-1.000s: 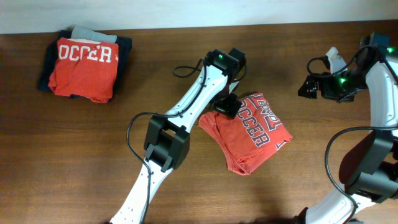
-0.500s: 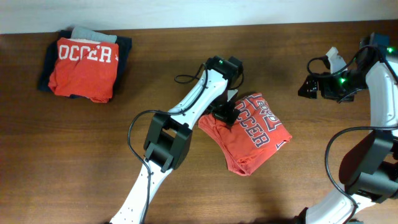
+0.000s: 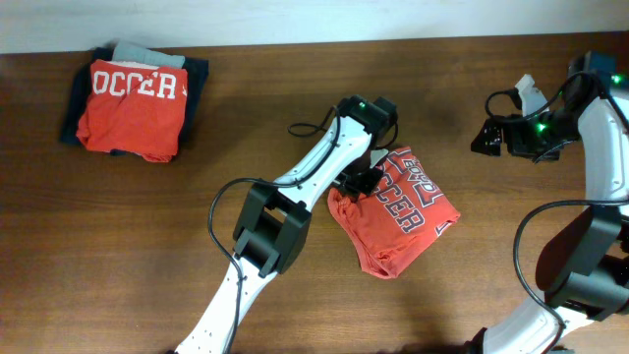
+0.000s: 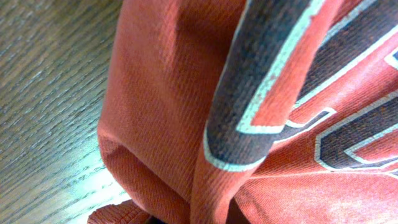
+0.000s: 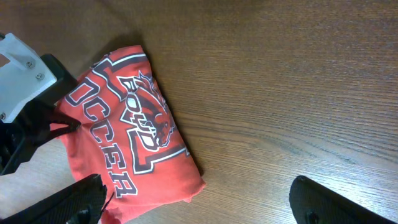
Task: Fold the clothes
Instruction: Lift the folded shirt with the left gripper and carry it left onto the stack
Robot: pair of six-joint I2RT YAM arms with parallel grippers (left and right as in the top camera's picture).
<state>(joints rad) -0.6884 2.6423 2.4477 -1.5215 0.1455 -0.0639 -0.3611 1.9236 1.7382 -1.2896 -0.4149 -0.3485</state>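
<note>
Task item: a red knit T-shirt (image 3: 403, 221) with dark, white-edged block lettering and a crest print. It lies folded into a rough rectangle on the dark brown wood-grain bench (image 3: 147, 246), right of centre and turned at an angle to the bench edges. The left hand (image 3: 362, 182) is at the shirt's left edge, at the end of the white-and-black arm that reaches in from the near side. In the left wrist view, red cloth (image 4: 161, 93) fills the centre and right of the frame with a raised fold of lettering, and the fingers are out of sight. In the right wrist view a dark fingertip (image 5: 65, 124) meets the shirt's edge, where the fabric draws to a point, so the hand appears pinched on the cloth, though the contact is small and partly shaded. The right hand (image 3: 491, 138) hangs above bare bench at the far right, well apart from the shirt, fingers spread wide and holding nothing. At far left sits a stack of folded garments (image 3: 133, 108), a red lettered shirt on top of navy and grey pieces.
</note>
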